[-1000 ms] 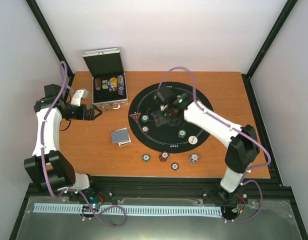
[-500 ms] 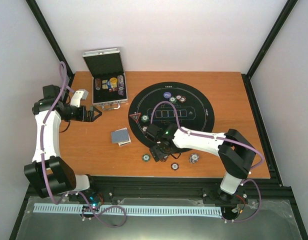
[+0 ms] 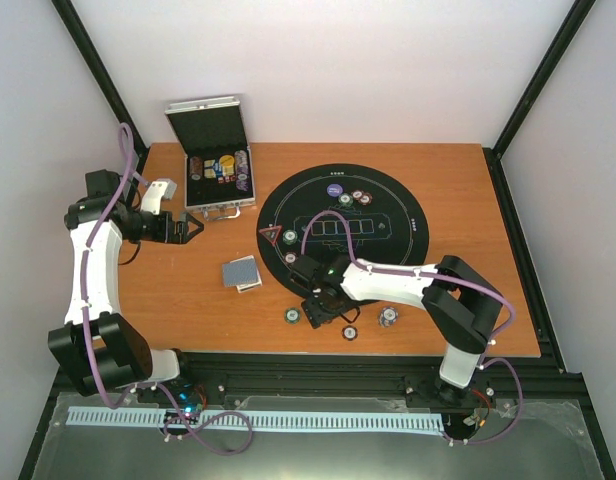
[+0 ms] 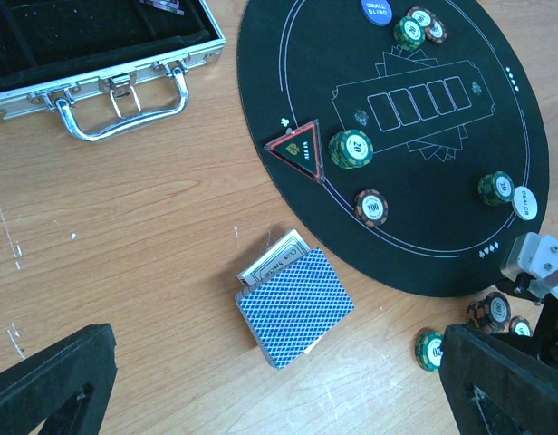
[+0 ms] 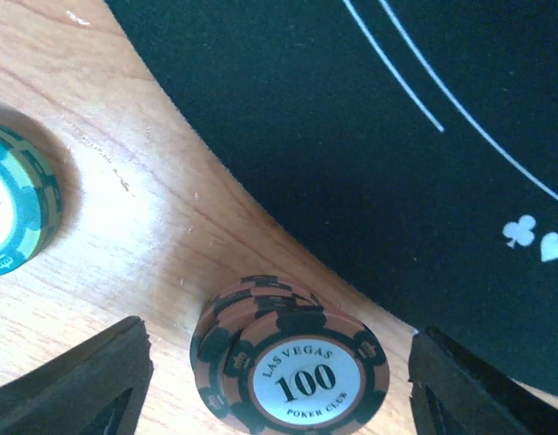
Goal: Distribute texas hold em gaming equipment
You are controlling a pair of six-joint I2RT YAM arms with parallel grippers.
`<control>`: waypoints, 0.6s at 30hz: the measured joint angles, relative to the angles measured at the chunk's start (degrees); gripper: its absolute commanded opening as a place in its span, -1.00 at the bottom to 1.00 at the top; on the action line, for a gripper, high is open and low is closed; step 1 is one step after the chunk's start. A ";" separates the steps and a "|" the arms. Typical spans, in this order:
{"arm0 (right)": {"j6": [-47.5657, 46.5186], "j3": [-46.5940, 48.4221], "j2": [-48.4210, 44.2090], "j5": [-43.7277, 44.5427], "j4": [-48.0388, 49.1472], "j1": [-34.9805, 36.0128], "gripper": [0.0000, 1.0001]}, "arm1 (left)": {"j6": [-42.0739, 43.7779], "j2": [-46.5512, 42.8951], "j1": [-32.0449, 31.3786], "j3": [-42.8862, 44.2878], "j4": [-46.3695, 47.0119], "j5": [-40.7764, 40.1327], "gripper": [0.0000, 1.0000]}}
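The wooden worktop point(image 3: 458, 180) carries everything. A black round mat point(image 3: 403, 215) printed with card outlines covers its middle and right. At the rear left, a silver case point(image 3: 210, 128) stands with its lid raised and more chips in its tray.

The left tool point(image 3: 191, 228) hangs over the left side of the worktop, just in front of the case handle. Its jaws are spread wide and hold nothing. The right tool point(image 3: 323, 308) is low at the near edge of the mat. Its dark fingers point(image 5: 80, 385) stand wide apart on either side of a brown-red chip stack point(image 5: 293, 367), with a gap on both sides, so it grips nothing.

A deck of playing cards point(image 4: 295, 306), blue-patterned backs up, lies on bare wood left of the mat. One card pokes out from beneath its far edge. The red triangle marker point(image 4: 297, 149) lies flat at the mat's left rim, with a green chip pile point(image 4: 351, 148) just beside it and a red chip point(image 4: 370, 207) a little nearer.

At the mat's far edge is a purple disc point(image 4: 376, 8) with a few chips point(image 4: 408, 32) beside it. A white disc point(image 4: 524, 201) touches another green chip point(image 4: 495, 188) near the right rim.

On the wood in front of the mat lie a lone green chip point(image 3: 292, 316), a red one point(image 3: 349, 332) and a pale one point(image 3: 388, 317).
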 measured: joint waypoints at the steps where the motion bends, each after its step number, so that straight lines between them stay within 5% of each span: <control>1: -0.02 -0.07 0.20 -0.15 0.33 0.00 0.44 | 0.00 0.02 0.00 0.00 0.00 0.00 1.00; 18: -0.61 -0.61 0.68 -0.35 1.68 0.00 -0.09 | -0.02 0.02 0.00 0.00 0.00 0.02 1.00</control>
